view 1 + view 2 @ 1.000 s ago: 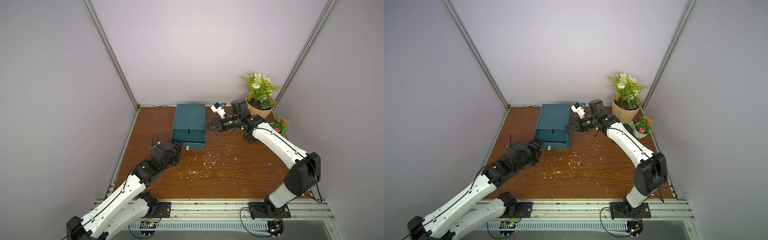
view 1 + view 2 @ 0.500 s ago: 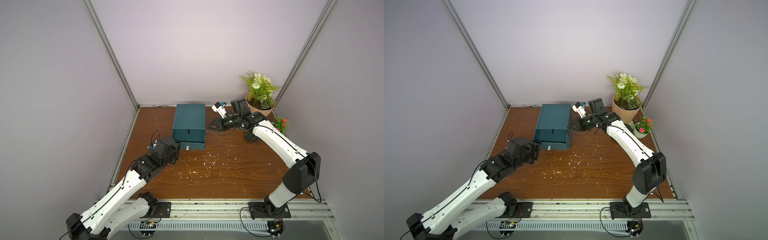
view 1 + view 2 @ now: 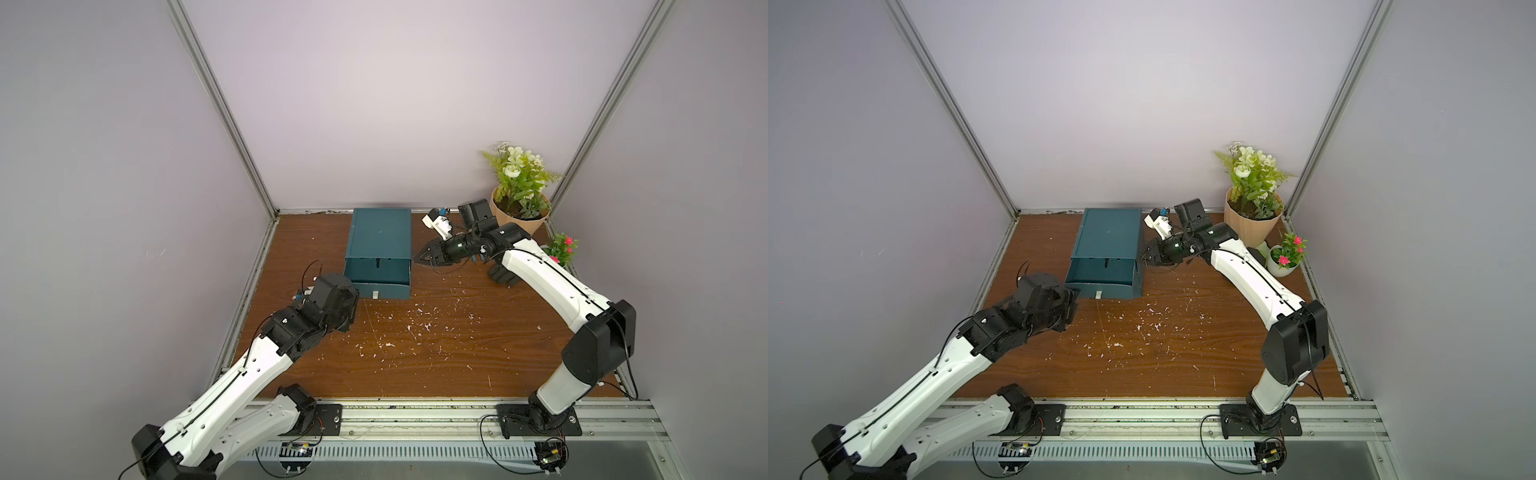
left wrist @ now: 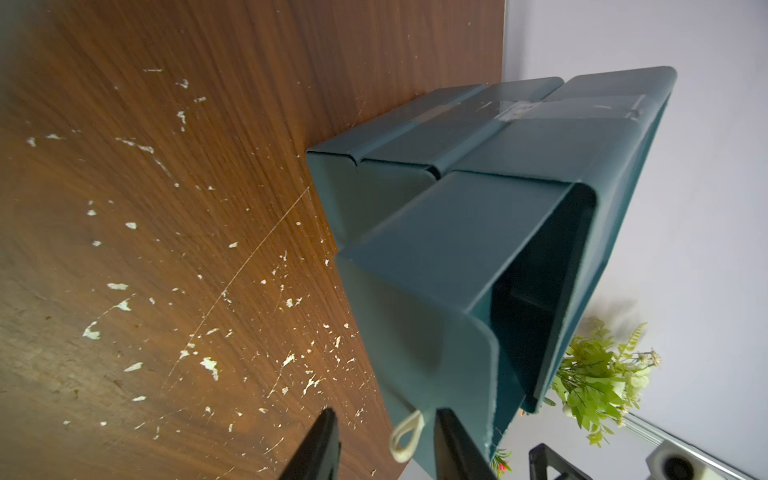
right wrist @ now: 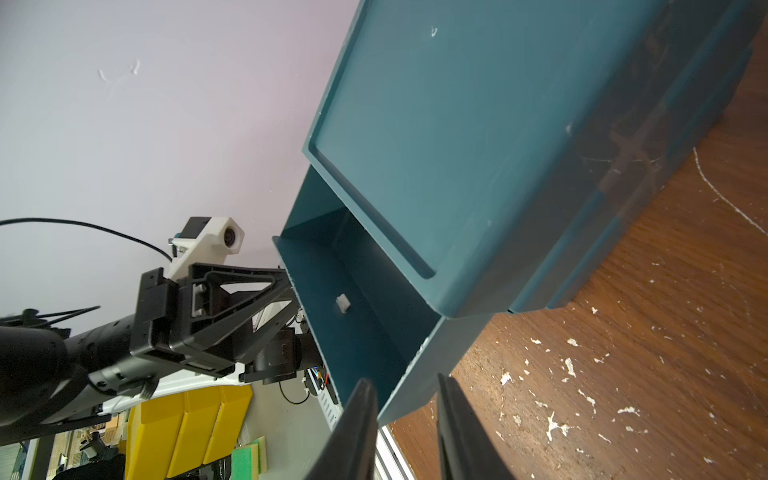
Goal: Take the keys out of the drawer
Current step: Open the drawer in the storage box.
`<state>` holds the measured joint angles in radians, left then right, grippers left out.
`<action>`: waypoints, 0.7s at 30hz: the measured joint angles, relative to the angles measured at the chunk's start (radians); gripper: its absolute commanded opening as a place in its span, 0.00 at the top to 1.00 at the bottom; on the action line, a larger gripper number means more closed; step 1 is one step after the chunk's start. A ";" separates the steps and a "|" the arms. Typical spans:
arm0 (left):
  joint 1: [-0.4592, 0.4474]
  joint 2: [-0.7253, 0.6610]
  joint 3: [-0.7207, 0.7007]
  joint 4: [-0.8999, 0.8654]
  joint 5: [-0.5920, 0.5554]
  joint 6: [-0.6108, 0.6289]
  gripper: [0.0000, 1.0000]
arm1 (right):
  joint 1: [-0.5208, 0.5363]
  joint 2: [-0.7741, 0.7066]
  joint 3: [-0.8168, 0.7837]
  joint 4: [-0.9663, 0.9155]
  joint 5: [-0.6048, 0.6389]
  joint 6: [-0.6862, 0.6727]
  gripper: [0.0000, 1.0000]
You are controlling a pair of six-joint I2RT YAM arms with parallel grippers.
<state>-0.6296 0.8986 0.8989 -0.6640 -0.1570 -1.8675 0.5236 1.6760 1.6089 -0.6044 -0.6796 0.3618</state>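
No keys show in any view. The teal cabinet (image 3: 380, 232) stands at the back, and its drawer (image 3: 376, 274) is pulled partly out; the visible inside looks bare. My left gripper (image 3: 354, 300) (image 4: 390, 440) is open at the drawer's front left corner. The white pull loop (image 4: 409, 432) hangs in the gap beside one finger, unclamped. My right gripper (image 3: 419, 258) (image 5: 409, 419) is at the drawer's right side where it leaves the cabinet. Its fingers stand apart on either side of the drawer's side wall (image 5: 415, 365), and I see no firm contact.
A large flower pot (image 3: 519, 216) and a small pot with pink flowers (image 3: 561, 249) stand at the back right. A black object (image 3: 505, 276) lies under the right forearm. White flecks are scattered over the wooden tabletop (image 3: 415, 353). Walls close in on three sides.
My left gripper's jaws have narrowed and its wrist has shifted slightly at the drawer front. The drawer and my right arm stay about where they were.
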 measured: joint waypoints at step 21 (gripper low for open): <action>-0.003 0.143 0.125 -0.004 -0.005 0.004 0.42 | 0.000 0.032 0.066 -0.060 0.018 -0.034 0.68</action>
<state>-0.6331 1.0416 1.0237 -0.6682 -0.1616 -1.8633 0.5236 1.7081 1.6752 -0.6640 -0.6621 0.3283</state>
